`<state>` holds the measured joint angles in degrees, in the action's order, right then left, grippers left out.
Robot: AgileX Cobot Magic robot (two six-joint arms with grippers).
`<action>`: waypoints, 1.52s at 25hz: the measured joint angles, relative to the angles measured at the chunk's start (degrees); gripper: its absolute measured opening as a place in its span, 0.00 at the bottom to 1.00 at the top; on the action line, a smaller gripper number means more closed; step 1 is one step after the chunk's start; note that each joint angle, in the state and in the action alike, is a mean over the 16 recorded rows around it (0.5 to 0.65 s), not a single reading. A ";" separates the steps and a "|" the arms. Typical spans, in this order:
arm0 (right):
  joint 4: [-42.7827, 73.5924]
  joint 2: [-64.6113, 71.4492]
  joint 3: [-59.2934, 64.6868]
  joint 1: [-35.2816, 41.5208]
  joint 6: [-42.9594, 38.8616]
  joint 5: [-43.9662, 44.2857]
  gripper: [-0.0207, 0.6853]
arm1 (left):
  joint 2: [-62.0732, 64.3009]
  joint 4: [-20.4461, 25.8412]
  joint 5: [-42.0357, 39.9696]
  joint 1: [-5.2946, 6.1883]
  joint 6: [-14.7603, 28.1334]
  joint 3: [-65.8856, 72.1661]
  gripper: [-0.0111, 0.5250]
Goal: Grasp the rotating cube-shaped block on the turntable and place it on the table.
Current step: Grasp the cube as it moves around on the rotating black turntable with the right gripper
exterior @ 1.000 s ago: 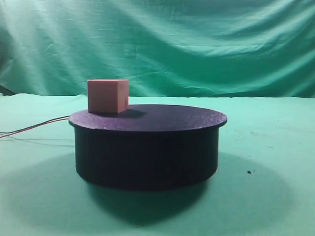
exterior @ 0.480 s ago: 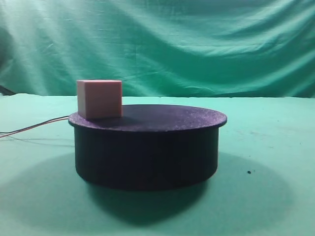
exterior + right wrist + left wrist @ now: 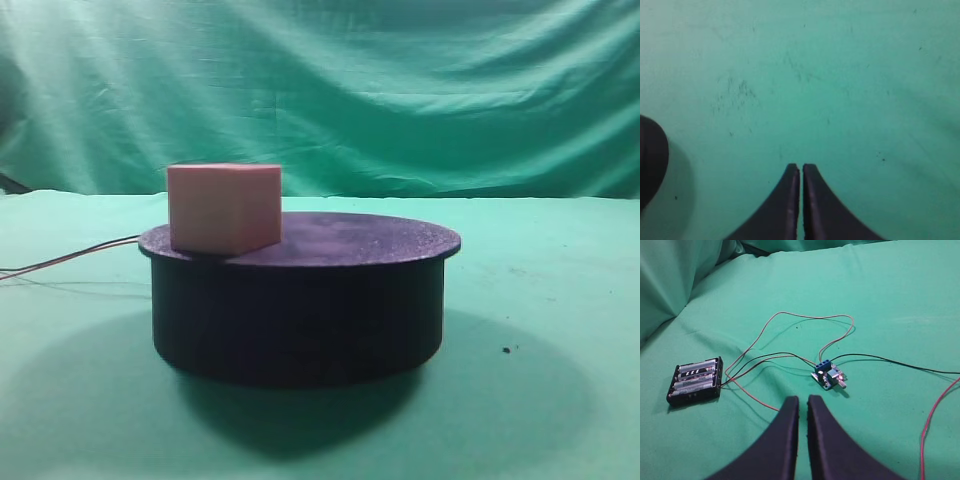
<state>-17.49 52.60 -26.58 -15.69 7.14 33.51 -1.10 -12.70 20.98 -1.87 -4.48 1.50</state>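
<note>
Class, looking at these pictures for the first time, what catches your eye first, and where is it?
A salmon cube-shaped block sits at the left edge of the black turntable, mid-frame on the green table. In the left wrist view, a battery pack and small circuit board lie wired together on the cloth.

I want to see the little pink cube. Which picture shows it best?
The exterior high view: the small salmon-pink cube sits in plain sight at the left edge of the black round turntable. Neither wrist view shows the cube.
</note>
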 joint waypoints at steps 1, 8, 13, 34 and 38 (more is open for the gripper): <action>0.25 1.92 -0.98 -1.95 0.04 0.25 0.03 | 0.00 0.00 0.00 0.00 0.00 0.00 0.02; 2.71 15.21 -10.90 -16.47 -2.79 2.90 0.15 | 0.00 0.00 0.00 0.00 0.00 0.00 0.02; 2.86 23.36 -18.71 -23.12 -6.87 5.64 0.41 | 0.00 0.00 0.00 0.00 0.00 0.00 0.02; 6.01 36.60 -29.42 -23.65 -12.76 12.03 0.43 | 0.00 0.00 0.00 0.00 0.00 0.00 0.02; 10.19 35.60 -30.09 -21.39 -14.70 14.11 0.36 | 0.00 0.00 0.00 0.00 0.00 0.00 0.02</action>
<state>-7.30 88.20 -56.67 -37.07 -7.56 47.62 -1.10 -12.70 20.98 -1.87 -4.48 1.50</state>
